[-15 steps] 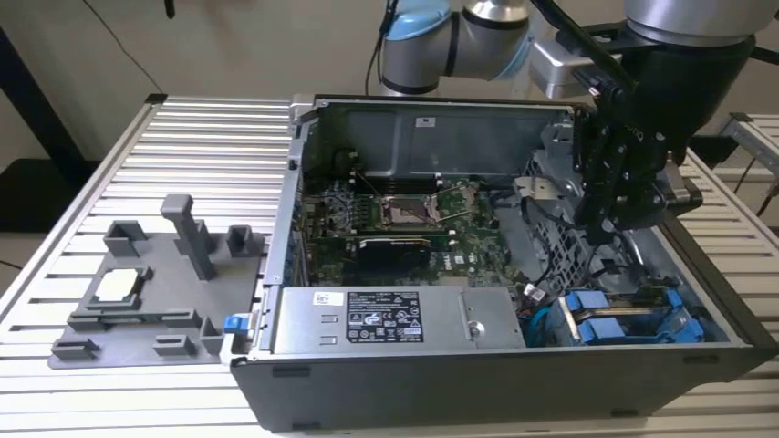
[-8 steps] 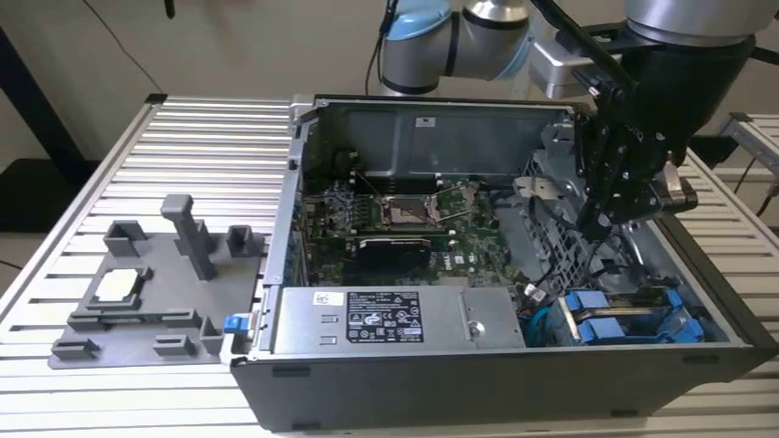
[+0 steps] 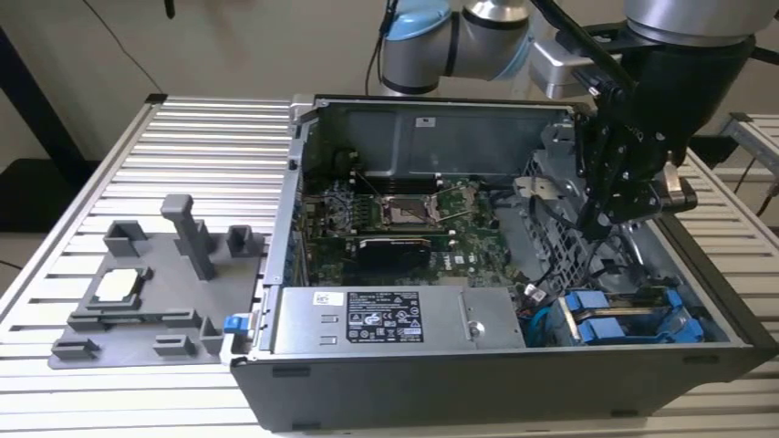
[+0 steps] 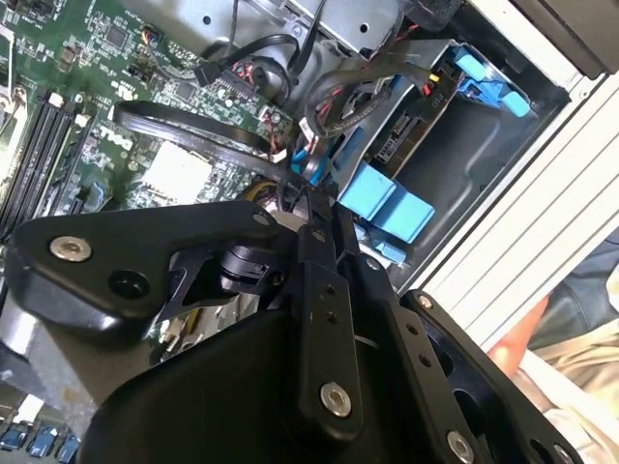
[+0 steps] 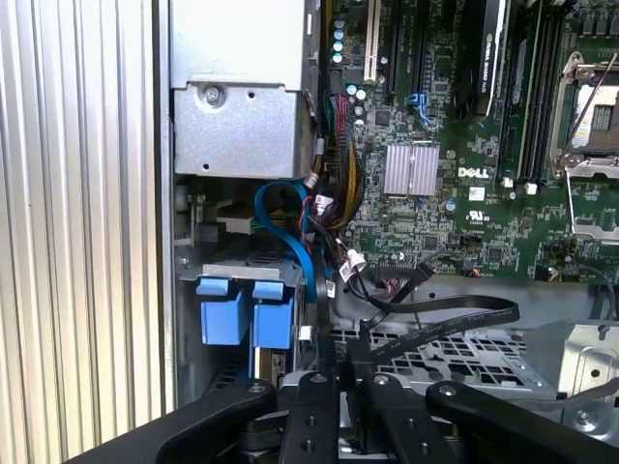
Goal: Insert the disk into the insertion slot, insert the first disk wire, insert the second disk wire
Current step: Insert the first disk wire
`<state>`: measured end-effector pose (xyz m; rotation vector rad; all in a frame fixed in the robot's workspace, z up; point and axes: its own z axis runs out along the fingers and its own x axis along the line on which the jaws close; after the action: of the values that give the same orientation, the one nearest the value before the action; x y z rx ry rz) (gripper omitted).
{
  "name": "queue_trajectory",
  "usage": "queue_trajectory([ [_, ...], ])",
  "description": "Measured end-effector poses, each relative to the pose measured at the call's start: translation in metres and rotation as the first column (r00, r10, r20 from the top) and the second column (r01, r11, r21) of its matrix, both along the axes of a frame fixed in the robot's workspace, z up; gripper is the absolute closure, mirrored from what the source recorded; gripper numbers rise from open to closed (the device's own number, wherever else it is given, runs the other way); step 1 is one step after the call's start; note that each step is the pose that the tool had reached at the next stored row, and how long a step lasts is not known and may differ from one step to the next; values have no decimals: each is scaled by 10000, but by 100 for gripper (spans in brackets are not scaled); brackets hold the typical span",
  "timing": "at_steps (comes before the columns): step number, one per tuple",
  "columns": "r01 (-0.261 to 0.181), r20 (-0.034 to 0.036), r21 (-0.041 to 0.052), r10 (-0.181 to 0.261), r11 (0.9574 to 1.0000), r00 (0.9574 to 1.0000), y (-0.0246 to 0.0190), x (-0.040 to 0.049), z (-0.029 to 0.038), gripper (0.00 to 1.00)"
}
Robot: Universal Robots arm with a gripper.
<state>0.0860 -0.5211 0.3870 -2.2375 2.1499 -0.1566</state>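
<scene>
Fingers (image 5: 314, 401) pinched narrow, my gripper (image 5: 345, 362) hangs inside the computer case (image 3: 487, 388) near the blue-tabbed insertion slot (image 3: 623, 321); case sits on a ribbed metal table (image 3: 182, 137), pale wall (image 3: 244, 46) behind.

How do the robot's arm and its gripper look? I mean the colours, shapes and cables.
The arm is made of round silver-grey tubes with pale blue joint caps, and in the exterior view a black cable runs along it. The gripper is matt black. In the second wrist view it is built of flat linked bars held by small silver screws.
</scene>
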Motion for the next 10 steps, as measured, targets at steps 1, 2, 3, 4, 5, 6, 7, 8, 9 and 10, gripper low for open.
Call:
queue_trajectory([
  [1, 0, 0, 0, 0, 10000, 10000, 0, 0, 0, 84],
  [2, 0, 0, -1, 0, 10000, 10000, 0, 0, 0, 84],
  [3, 0, 0, -1, 0, 10000, 10000, 0, 0, 0, 84],
  [4, 0, 0, -1, 0, 10000, 10000, 0, 0, 0, 84],
  [5, 0, 0, -1, 0, 10000, 10000, 0, 0, 0, 84],
  [6, 0, 0, -1, 0, 10000, 10000, 0, 0, 0, 84],
  [7, 0, -2, -1, 0, 10000, 10000, -2, 0, 1, 84],
  [8, 0, -18, -3, 0, 10000, 10000, -6, 3, 0, 84],
  [9, 0, -69, -2, -1, 10000, 10000, -21, 13, -1, 84],
  [10, 1, -130, 0, -1, 10000, 9999, -38, 26, -3, 84],
])
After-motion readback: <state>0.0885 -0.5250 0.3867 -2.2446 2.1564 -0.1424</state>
